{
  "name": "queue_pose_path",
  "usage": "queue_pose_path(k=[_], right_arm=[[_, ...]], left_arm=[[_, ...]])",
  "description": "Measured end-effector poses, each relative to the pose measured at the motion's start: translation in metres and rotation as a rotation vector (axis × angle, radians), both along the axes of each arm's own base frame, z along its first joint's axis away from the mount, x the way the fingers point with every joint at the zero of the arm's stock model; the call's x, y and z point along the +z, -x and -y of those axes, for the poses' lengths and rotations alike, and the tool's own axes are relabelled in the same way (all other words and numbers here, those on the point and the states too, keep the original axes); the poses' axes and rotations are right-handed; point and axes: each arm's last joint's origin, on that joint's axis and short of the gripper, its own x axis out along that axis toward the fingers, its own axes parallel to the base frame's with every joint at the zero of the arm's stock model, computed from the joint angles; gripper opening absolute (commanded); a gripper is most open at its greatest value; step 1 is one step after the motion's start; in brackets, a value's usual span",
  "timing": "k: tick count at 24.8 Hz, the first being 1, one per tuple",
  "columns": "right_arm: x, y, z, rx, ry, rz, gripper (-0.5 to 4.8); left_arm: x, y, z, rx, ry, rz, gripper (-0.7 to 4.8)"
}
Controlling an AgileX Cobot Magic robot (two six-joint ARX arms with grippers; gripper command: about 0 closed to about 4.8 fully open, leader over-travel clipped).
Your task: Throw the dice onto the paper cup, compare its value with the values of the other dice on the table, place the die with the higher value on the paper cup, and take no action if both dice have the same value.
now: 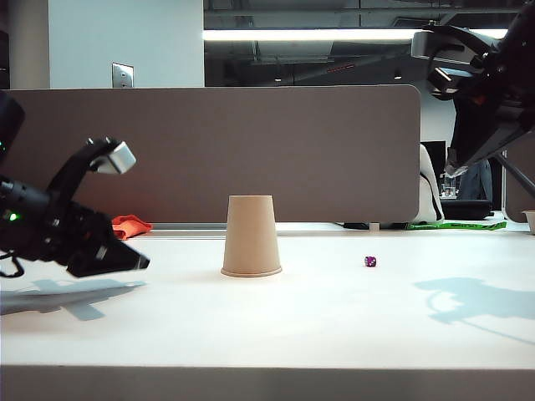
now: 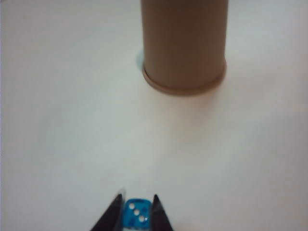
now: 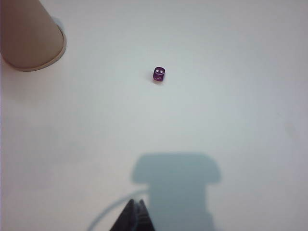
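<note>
My left gripper pinches the blue die, cup upside down at twelve o'clock. My right gripper hangs shut; purple die at twelve o'clock on the table.

The tan paper cup sits upside down mid-table. The blue die is pinched in the left gripper, three pips showing, well short of the cup. The purple die lies off to the cup's right.
</note>
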Motion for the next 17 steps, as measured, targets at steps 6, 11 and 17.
queue_pose_path(k=[6, 11, 17], right_arm=[[0.0, 0.0, 0.0, 0.0, 0.0, 0.0, -0.01], [0.0, 0.0, 0.0, 0.0, -0.001, 0.001, -0.01], [0.001, -0.001, 0.0, 0.0, -0.005, 0.016, -0.01]], left_arm=[[0.023, -0.012, 0.003, 0.013, 0.145, 0.13, 0.26], [0.047, -0.032, 0.009, -0.008, 0.189, 0.204, 0.2], [0.086, -0.065, 0.037, -0.088, 0.181, 0.174, 0.2]])
